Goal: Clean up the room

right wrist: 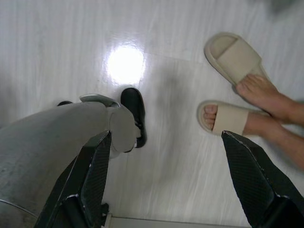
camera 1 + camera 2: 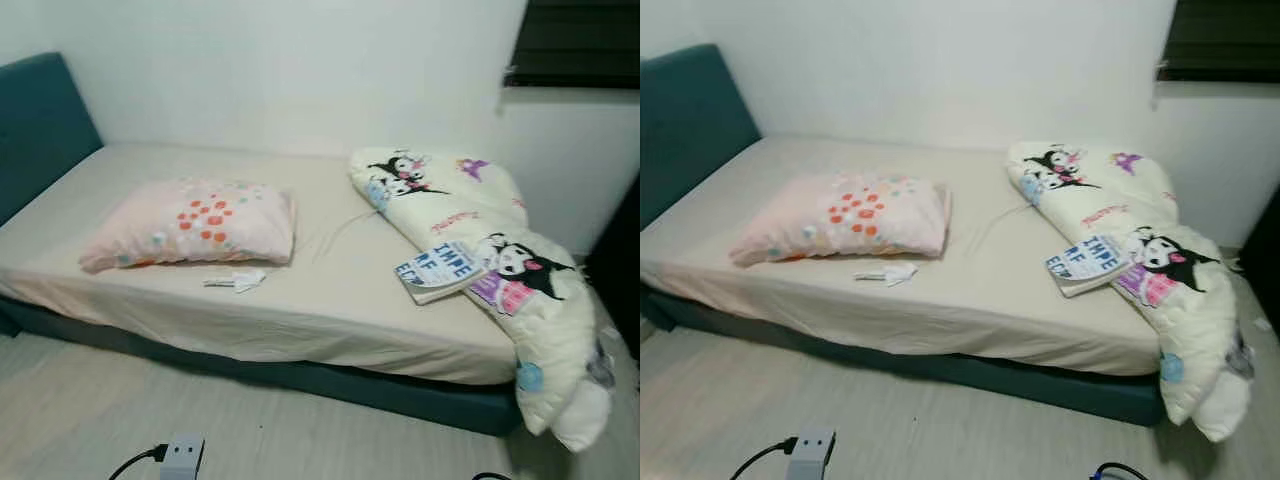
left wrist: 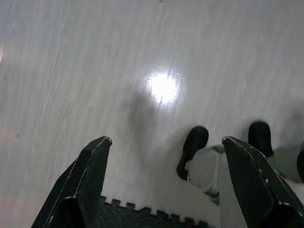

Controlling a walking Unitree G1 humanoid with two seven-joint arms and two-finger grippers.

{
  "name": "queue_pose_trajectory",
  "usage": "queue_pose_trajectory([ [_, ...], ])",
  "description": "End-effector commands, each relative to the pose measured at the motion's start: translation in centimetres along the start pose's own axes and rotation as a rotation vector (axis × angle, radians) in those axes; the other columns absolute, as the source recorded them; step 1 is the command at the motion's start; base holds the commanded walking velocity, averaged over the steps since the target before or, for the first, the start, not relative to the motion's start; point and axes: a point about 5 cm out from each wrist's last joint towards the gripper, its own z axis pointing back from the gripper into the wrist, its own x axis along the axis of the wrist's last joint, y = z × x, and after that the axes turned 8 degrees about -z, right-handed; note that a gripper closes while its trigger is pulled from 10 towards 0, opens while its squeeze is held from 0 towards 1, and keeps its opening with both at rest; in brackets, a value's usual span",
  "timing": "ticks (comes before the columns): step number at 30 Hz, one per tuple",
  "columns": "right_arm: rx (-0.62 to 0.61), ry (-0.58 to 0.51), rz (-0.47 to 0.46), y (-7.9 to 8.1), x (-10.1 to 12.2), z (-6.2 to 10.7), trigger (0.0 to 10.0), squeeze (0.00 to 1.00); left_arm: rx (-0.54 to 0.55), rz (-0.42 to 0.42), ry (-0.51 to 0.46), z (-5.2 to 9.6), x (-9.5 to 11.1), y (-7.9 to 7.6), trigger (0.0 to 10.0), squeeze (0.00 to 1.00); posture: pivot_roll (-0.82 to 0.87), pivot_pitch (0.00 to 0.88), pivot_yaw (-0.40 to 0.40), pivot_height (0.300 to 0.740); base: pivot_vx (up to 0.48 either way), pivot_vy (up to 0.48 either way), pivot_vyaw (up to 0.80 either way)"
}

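Looking down from the head camera, I see the low bed with a teal frame and beige sheet [image 2: 330,300] spanning the scene. A pink pillow with orange dots [image 2: 195,222] lies at about 9 o'clock on the mattress, and just in front of it, toward the near edge, sits a small crumpled white wrapper [image 2: 238,280]. At 3 o'clock a cream cartoon-print quilt [image 2: 480,250] is bunched up, its near end drooping over the bed's corner toward the floor. A paperback book with blue lettering [image 2: 438,268] rests against the quilt's near side. In front of the pale wood-grain floor [image 2: 80,420] at 6 o'clock is a white part of my own arm with a black cable [image 2: 182,456].

Both arms hang empty. The left pincer [image 3: 166,147] points at the floor with its fingers spread apart, holding nothing. The right pincer [image 1: 166,142] is likewise spread wide and unloaded (a person's feet in beige slippers [image 1: 232,85] stand nearby on the floor).
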Motion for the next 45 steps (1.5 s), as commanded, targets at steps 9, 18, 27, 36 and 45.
queue_pose_trajectory([
  [9,0.02,-0.008,-0.006,0.4,0.0,0.0,10.0,0.0,0.017,0.0,0.037,0.2,-0.8,1.1,10.0,0.0,-0.1,0.034,0.031,0.74,0.0,0.0,0.8],
  [18,0.028,-0.019,-0.009,0.5,0.2,0.0,10.0,0.0,-0.021,0.006,0.035,0.1,-0.7,0.3,10.0,0.0,-0.1,0.029,0.029,0.74,0.0,0.0,0.8],
  [27,0.063,-0.049,-0.026,1.2,1.3,-0.2,10.0,0.0,-0.052,-0.028,0.027,0.1,-0.3,0.0,10.0,0.0,-0.1,0.028,0.027,0.74,0.29,0.0,0.43],
  [36,0.053,-0.064,-0.035,1.8,2.2,-0.3,10.0,0.0,-0.053,-0.018,0.031,0.1,-0.6,0.0,10.0,0.0,-0.1,0.017,0.014,0.74,0.475,0.0,0.0],
  [45,0.053,-0.108,-0.029,1.6,3.5,-0.3,10.0,0.0,-0.061,-0.004,0.03,0.1,-0.7,-0.4,10.0,0.0,-0.1,0.029,-0.001,0.74,0.458,0.0,0.0],
])
